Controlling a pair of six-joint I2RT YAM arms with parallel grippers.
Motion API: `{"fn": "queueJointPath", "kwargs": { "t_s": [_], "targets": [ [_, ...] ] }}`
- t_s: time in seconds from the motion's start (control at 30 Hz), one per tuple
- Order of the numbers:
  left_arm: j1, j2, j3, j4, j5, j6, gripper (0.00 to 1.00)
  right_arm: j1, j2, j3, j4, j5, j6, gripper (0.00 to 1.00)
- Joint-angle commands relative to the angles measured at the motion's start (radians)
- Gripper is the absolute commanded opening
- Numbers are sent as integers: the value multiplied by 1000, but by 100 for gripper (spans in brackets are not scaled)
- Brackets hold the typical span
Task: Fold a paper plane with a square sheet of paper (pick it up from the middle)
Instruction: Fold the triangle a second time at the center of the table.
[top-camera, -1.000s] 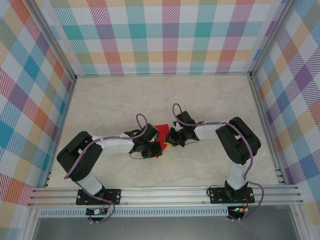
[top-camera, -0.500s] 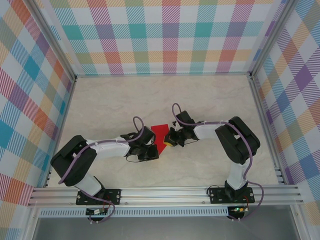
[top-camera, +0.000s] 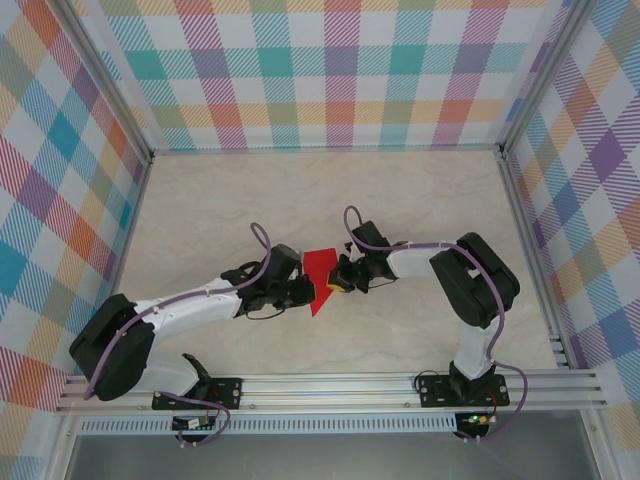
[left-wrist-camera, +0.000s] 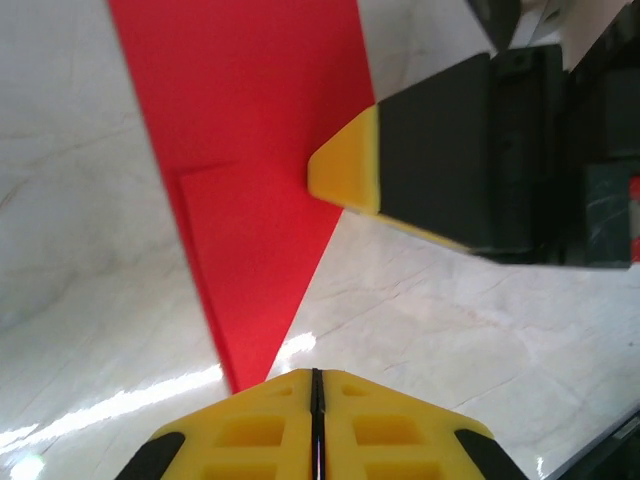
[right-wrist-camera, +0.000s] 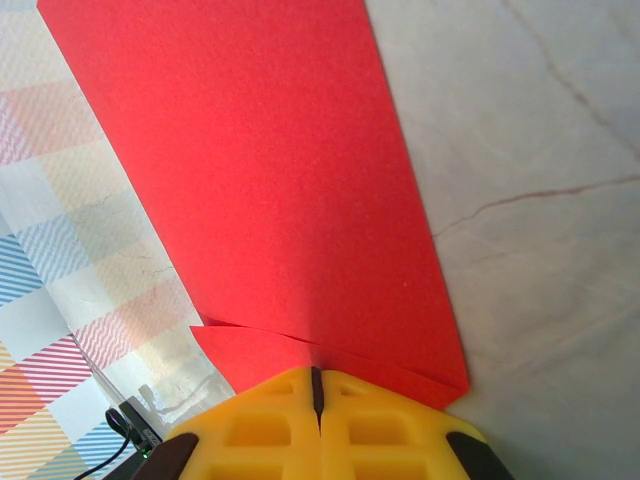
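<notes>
Pinched flat in the right gripper (right-wrist-camera: 316, 385), bottom centre of its wrist view: the layered edge of a thin bright red folded sheet of paper (right-wrist-camera: 260, 170), spreading from there toward the upper left of the frame, with a narrow flap poking out on either side of the yellow fingertips (right-wrist-camera: 250, 430). Pressed closed too at the left gripper (left-wrist-camera: 313, 385), bottom centre of its own view, with the sheet's sharp point ending just beside the pad on the frame's left. Hard to tell whether caught there or merely touching, though apparently not in the seam between the pads. Seen from above, just below the middle of the frame: a red triangle, apparently flat on the pale marbled tabletop (top-camera: 420, 200) between the two grippers, broad end up, point toward the lower edge, checked walls (top-camera: 340, 70) well apart behind. Likely very light and limp in handling, stiffer only along folds and doubled layers. Probably slippery on the smooth top, and easy to crumple or tear if pulled from both ends. Best taken near the middle, on the doubled part, with a flat, gentle pinch, and not by the single-layer tip.
</notes>
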Motion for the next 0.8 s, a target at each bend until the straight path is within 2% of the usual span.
{"fn": "queueJointPath", "kwargs": {
  "t_s": [0.0, 0.17, 0.33, 0.53, 0.77],
  "targets": [
    [-14, 67, -28, 88, 8, -27, 9, 4, 97, -41, -129, 156, 5, 3],
    [-15, 153, -31, 144, 47, -55, 8, 4, 94, -43, -125, 153, 9, 3],
    [-17, 187, -40, 114, 105, -77, 8, 4, 84, -41, -116, 135, -6, 3],
    [-17, 214, -32, 13, 63, -60, 6, 3, 36, -25, -75, 83, -63, 4],
    [-17, 241, -14, -49, 24, -56, 5, 24, -37, -6, -39, -41, -120, 8]
  ]
}}
